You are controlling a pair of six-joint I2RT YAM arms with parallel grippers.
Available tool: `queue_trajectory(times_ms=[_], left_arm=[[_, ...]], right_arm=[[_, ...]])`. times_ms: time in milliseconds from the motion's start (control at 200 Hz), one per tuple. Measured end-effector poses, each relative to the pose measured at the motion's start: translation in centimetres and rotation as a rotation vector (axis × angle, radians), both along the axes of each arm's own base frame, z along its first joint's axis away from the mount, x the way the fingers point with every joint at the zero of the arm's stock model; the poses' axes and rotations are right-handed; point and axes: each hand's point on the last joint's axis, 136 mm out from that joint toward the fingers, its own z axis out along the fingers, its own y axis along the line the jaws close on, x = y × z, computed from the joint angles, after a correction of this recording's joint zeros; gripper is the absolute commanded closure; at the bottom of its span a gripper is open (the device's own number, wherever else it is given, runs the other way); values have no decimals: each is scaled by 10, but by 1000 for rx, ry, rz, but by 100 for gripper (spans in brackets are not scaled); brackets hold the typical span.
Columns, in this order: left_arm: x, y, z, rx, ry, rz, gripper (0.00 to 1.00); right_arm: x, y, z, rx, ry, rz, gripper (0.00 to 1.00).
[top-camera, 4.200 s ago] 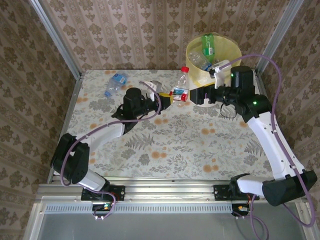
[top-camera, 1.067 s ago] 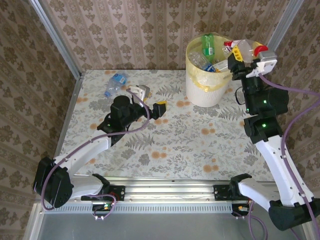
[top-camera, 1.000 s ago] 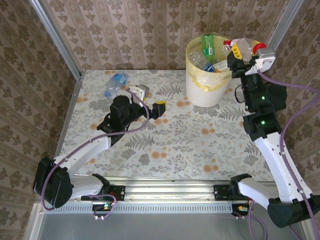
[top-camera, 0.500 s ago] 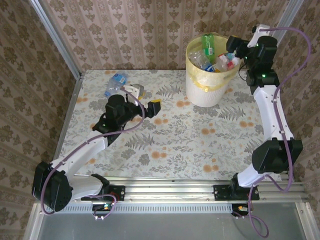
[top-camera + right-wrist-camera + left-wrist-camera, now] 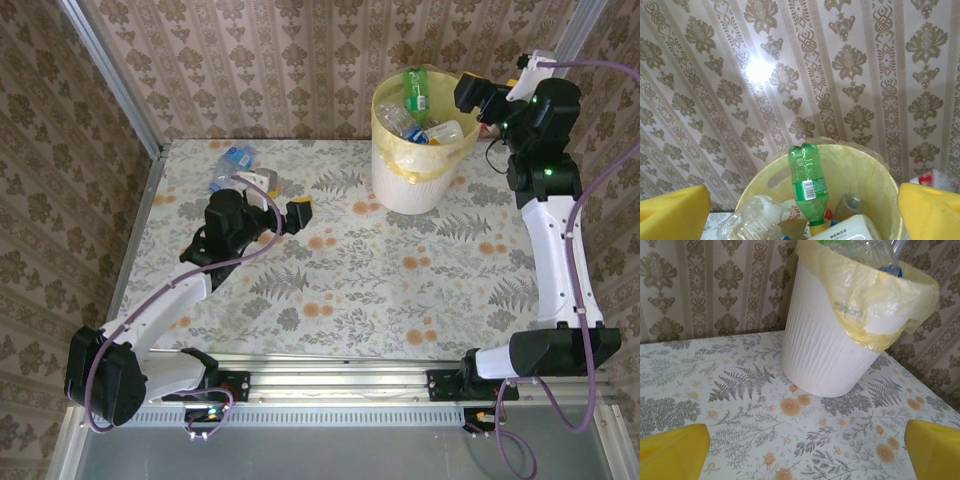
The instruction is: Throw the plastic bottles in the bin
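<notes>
Yellow pads (image 5: pixel 670 212) of the right end effector (image 5: pixel 482 100) are spread wide above the far right rim of the bin (image 5: pixel 400 190), and nothing is gripped between them. Below them, in the right wrist view, a green bottle (image 5: pixel 807 185) is seen standing neck-down among clear bottles inside the yellow liner (image 5: pixel 875 295). A red-labelled bottle lies outside the bin, by its right side.

One clear bottle with a blue label (image 5: pixel 228 165) is left lying on its side on the worktop (image 5: pixel 380 280), near the far left corner and well apart from the bin. The left end effector (image 5: pixel 283 200) is nearest to it, released and empty, but it is pointed towards the bin, as the left wrist view shows.

The step in hand is judged to be the fetching of the red-labelled bottle. The blue-labelled one would be fetched best if the left wrist were first turned towards the far left corner, so that the bottle is brought between the open pads. The pads should be lowered close to the worktop and set across the body of the bottle, not along it. Thin plastic of this kind is likely to roll or buckle, so a slow, gentle closing is advised. Meanwhile the right arm should be lowered to the right of the bin, so that the loose liner is not caught.
</notes>
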Motion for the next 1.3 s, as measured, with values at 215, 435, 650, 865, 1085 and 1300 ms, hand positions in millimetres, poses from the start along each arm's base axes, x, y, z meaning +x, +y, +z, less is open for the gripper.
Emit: queue_trajectory(times_ms=[215,435,650,865,1085,1300], left_arm=[[0,4,-12,8,26,4,0],[-1,4,-15,3,27,2,0],[-2,0,-8,-20,3,-19,0],[-3,-5,-10,-24,6,-46,0],[-3,-7,-11,-24,11,-62,0],[8,-5,-17,-22,31,-64,0]], right_arm=[[-14,1,-17,5,75,-1,3],[-32,-22,-48,12,190,-88,1],[-37,-78,-109,121,340,-229,1],[-26,-118,-172,335,447,-283,5],[9,-151,-237,577,501,-308,9],[49,-177,-286,786,482,-342,14]])
